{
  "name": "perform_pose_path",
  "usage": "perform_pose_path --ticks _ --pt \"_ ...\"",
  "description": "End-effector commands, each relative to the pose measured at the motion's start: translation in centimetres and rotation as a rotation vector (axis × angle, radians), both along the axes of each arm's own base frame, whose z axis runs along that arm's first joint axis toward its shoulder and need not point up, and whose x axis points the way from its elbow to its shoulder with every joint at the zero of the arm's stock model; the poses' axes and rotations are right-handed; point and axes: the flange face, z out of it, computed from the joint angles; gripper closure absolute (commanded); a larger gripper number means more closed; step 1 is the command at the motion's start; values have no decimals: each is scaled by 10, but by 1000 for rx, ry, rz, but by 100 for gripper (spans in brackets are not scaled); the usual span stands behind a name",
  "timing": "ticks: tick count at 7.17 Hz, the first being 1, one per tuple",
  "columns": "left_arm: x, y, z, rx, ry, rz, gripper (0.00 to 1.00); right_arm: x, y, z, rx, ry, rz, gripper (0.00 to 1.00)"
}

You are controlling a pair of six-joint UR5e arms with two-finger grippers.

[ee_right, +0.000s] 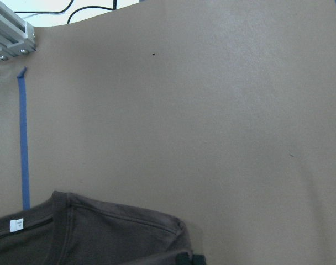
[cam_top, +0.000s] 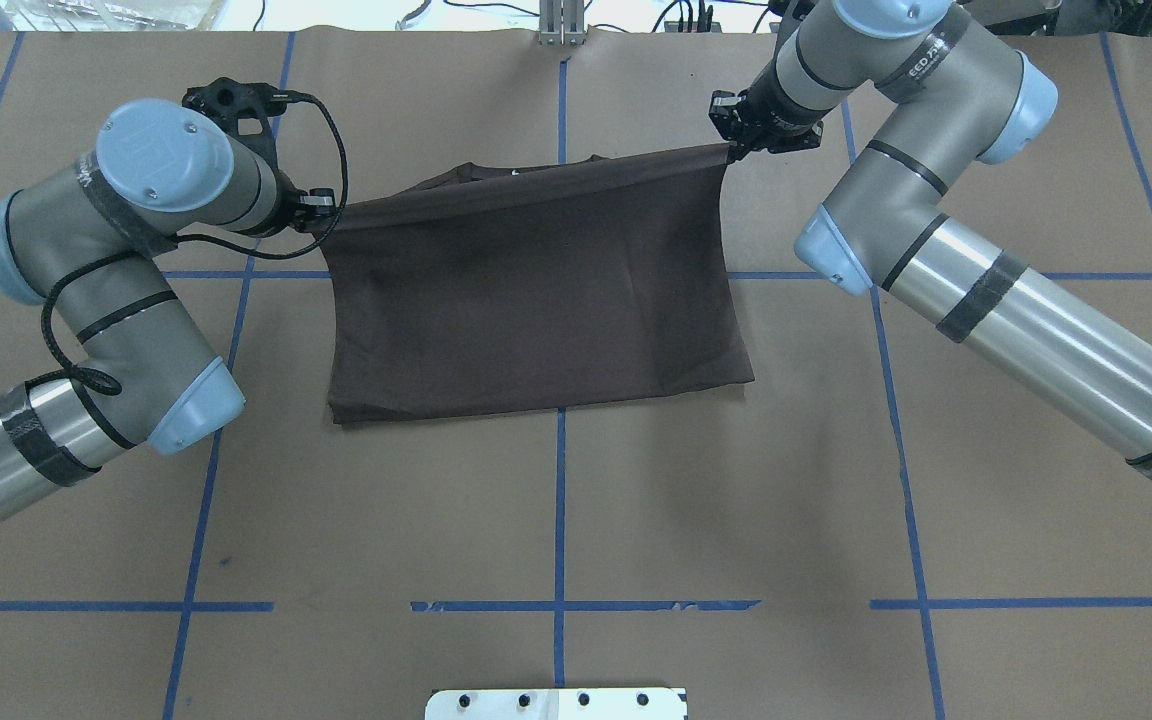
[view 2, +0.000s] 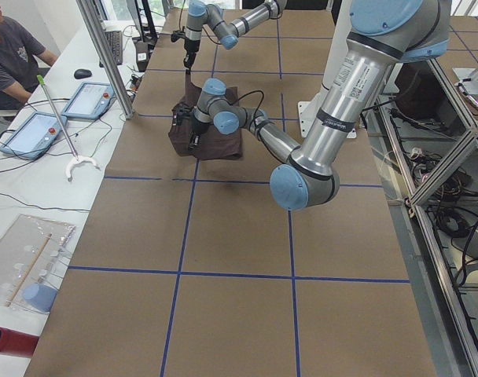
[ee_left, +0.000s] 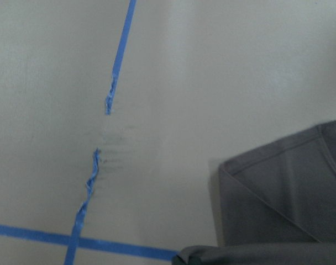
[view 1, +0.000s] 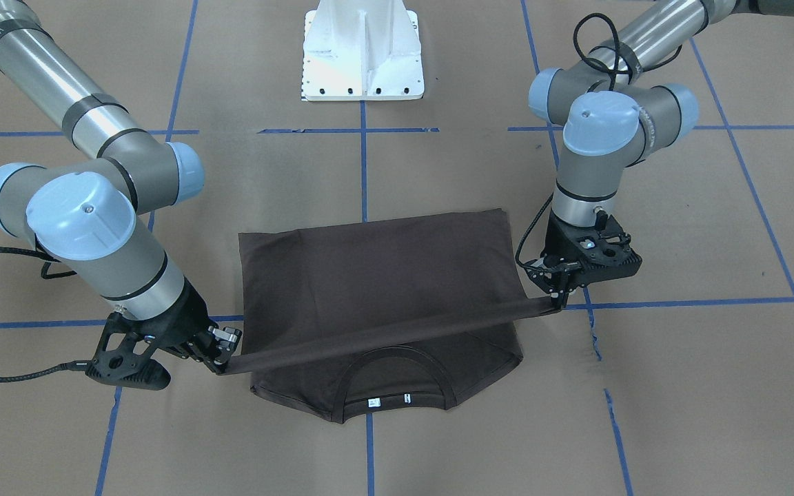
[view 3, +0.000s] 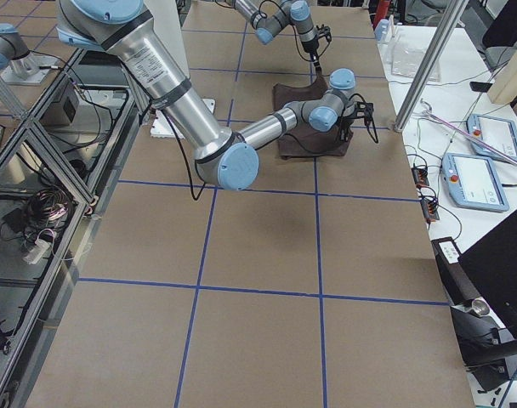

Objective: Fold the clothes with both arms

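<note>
Thin and limp, the T-shirt [view 1: 376, 275] lies on the table [view 1: 679, 413], one edge held up taut between the jaws. Jaws of the left arm [view 1: 597, 138] and right arm [view 1: 94, 227] each pinch a corner, likely the best hold, since slack cloth sags.

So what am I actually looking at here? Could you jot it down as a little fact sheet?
Garment: dark brown T-shirt, partly folded over itself
Surface: brown table with blue tape lines
Left tool: pinching one end of the raised edge
Right tool: pinching the other end
Raised edge: pulled taut between the two, above the collar
Collar end: flat on the table, white label showing
Fold: not yet laid down
</note>
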Motion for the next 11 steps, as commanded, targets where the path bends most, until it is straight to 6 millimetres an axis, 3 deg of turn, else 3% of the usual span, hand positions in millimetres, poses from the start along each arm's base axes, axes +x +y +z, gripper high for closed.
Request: perform_pose_path --ticks 1,3,4,5,6,7,8,9,11 --pt "15 -21 -12 -2 -4 -8 100 -11 -15 -16 0 1 2 100" --pt "23 -28 -20 -7 2 -14 100 -15 -17 -19 1 3 1 100" --pt "23 -29 -23 -5 4 -15 84 -15 -17 -16 -1 5 1 100" --pt "23 -29 -23 -4 5 -15 11 -20 -13 -15 -1 8 -4 1" --pt "23 -30 -29 -1 9 -17 0 -20 -11 -10 -9 6 -9 0" --pt "19 -33 -31 -1 13 -21 0 -15 -6 -11 -10 -6 -2 0" --pt "16 -32 -38 3 22 -21 0 -18 36 2 -7 -23 -37 0" --pt "8 -23 -51 26 44 -21 0 -19 83 31 -11 -21 -76 0" --pt "-8 -2 -61 45 86 8 0 -46 169 68 -35 0 -115 0"
